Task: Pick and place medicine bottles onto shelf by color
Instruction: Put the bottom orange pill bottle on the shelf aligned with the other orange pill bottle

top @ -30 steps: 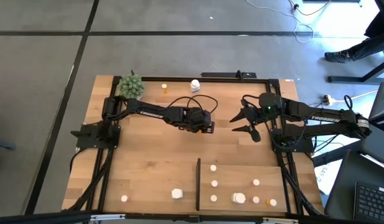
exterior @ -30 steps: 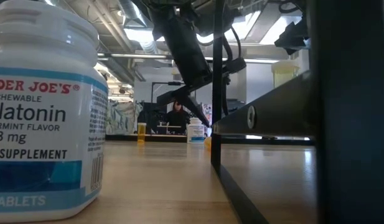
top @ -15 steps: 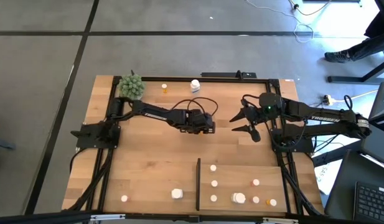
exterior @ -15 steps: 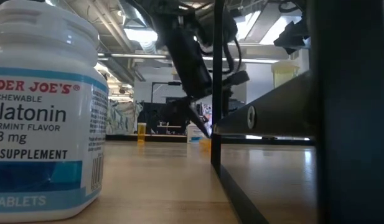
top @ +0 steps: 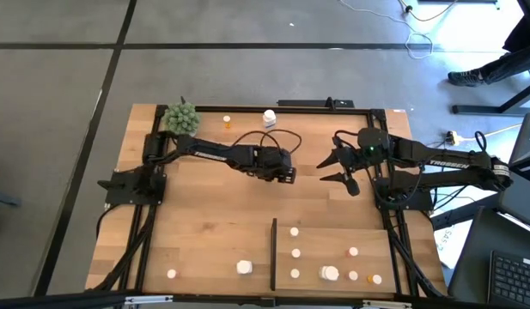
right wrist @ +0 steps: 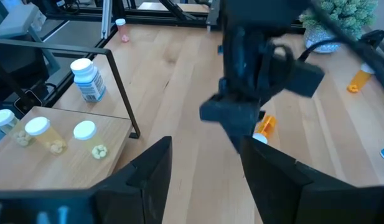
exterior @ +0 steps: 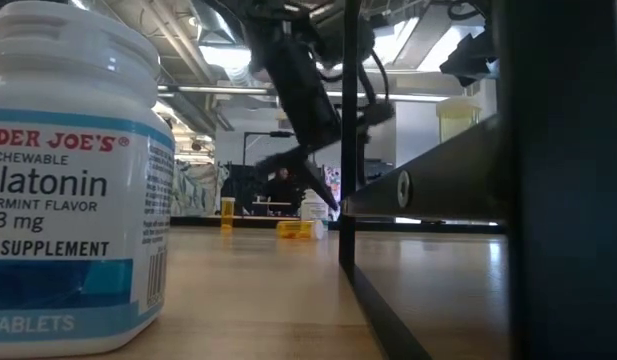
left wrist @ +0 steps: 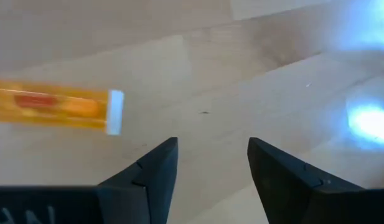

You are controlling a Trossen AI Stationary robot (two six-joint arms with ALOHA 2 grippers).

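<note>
- The left gripper [top: 286, 172] is seen above the middle of the worktop [top: 204, 223], its fingers spread apart and holding nothing.
- An orange bottle [left wrist: 55, 109] with a white cap is seen lying on its side just beside those fingers.
- The right gripper [top: 338, 169] is held wide and empty, right of centre.
- Small bottles are stood on the shelf [top: 333, 240], near right.

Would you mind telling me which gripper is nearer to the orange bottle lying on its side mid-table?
Left. The left gripper hovers right beside the lying orange bottle, jaws open and empty. The right gripper waits farther off, toward the table's right side.
</note>
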